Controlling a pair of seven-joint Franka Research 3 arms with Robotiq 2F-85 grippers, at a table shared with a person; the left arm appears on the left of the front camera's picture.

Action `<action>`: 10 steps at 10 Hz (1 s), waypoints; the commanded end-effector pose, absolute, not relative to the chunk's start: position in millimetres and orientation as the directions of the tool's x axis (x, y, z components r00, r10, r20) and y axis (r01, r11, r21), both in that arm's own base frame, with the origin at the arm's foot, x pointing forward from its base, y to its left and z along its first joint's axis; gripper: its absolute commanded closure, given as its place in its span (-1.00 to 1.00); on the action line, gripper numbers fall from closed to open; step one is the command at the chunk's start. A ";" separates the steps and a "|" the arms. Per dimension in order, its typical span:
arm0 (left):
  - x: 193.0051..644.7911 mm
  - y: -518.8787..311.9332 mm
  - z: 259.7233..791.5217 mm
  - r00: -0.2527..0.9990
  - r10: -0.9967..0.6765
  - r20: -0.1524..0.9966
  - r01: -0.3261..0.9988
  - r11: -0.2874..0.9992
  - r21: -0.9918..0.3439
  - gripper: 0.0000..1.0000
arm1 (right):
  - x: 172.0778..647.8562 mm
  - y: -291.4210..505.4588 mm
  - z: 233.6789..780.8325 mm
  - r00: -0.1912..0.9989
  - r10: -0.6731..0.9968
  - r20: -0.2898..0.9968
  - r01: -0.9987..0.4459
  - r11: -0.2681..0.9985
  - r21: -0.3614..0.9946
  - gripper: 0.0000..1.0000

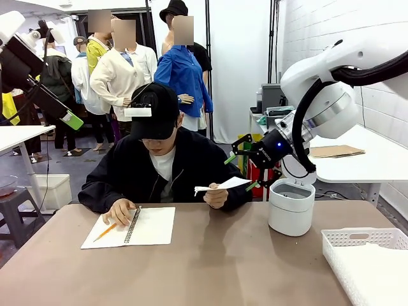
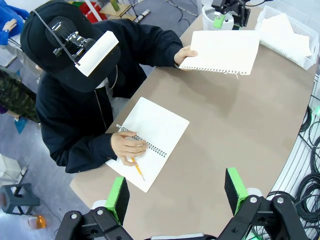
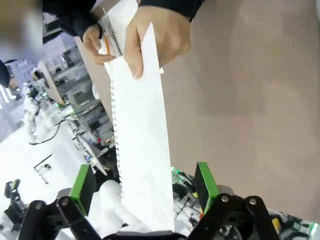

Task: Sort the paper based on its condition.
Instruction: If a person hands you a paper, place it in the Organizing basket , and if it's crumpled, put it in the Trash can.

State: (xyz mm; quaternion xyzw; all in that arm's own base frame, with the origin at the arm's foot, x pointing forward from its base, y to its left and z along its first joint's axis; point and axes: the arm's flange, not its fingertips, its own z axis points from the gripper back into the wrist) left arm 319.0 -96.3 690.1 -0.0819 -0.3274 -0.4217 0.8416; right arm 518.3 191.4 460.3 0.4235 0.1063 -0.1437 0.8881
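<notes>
Right tool [image 1: 241,173] spread around paper [image 1: 224,184] held out by person's hand [image 1: 216,196]; left tool [image 2: 177,192] spread above table [image 2: 240,130].

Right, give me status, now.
Left gripper open, high over table. Right gripper open, sheet between its fingers, not clamped. Person's hand holds sheet's other end. Nothing in the way.

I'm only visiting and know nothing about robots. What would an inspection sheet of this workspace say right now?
Surface: brown table, with a person seated at the far side.
Job's things: torn-edged sheet held out by the person's hand; more paper in the white basket.
Clutter: open notebook, pencil, white bin.
Grippers: right gripper open, sheet between its fingers, not gripped; left gripper open, high above the table.
Cables: black cables beside the table's edge.
Surroundings: cardboard on a side table.
</notes>
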 end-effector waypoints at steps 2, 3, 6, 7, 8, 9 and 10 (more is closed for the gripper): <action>318.5 -95.7 690.7 0.429 -0.655 0.622 0.764 0.631 0.137 -1.00 | 525.1 187.7 452.0 0.885 -0.072 -0.461 0.431 0.505 0.748 -1.00; 318.5 -95.7 690.7 0.429 -0.655 0.622 0.764 0.631 0.137 -1.00 | 522.5 185.2 450.9 0.881 -0.060 -0.469 0.434 0.496 0.752 -1.00; 318.5 -95.7 690.7 0.429 -0.655 0.622 0.764 0.631 0.137 -1.00 | 514.1 189.5 439.3 0.902 -0.047 -0.430 0.390 0.517 0.762 -1.00; 318.5 -95.7 690.7 0.429 -0.655 0.622 0.764 0.631 0.137 -1.00 | 511.4 192.3 436.1 0.906 -0.039 -0.422 0.380 0.517 0.767 -1.00; 318.5 -95.7 690.7 0.429 -0.655 0.622 0.764 0.631 0.137 -1.00 | 509.5 194.6 433.9 0.908 -0.025 -0.419 0.370 0.519 0.771 -1.00; 318.5 -95.7 690.7 0.429 -0.655 0.622 0.764 0.631 0.137 -1.00 | 509.2 197.7 431.8 0.913 -0.018 -0.409 0.357 0.523 0.774 -1.00; 318.5 -95.7 690.7 0.429 -0.655 0.622 0.764 0.631 0.137 -1.00 | 508.6 198.0 432.1 0.922 -0.007 -0.387 0.332 0.528 0.782 -1.00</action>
